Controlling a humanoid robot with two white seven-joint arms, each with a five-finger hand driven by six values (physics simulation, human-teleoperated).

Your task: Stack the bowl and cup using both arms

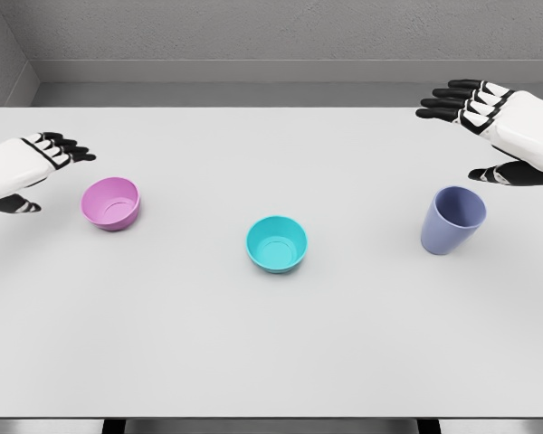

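Just beside the left hand, whose shell is white with black fingers, sits a pink-violet bowl. Farther from it, between the two hands, is a plain turquoise bowl. Below the right hand, likewise white and black, stands a periwinkle-blue cup. The desk is pale grey, unpatterned.

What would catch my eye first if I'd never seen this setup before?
Three bright vessels stand apart in a row on the white table: a pink bowl left, a turquoise bowl in the middle, a lavender cup right. A white-and-black left hand and right hand hover open near the outer two.
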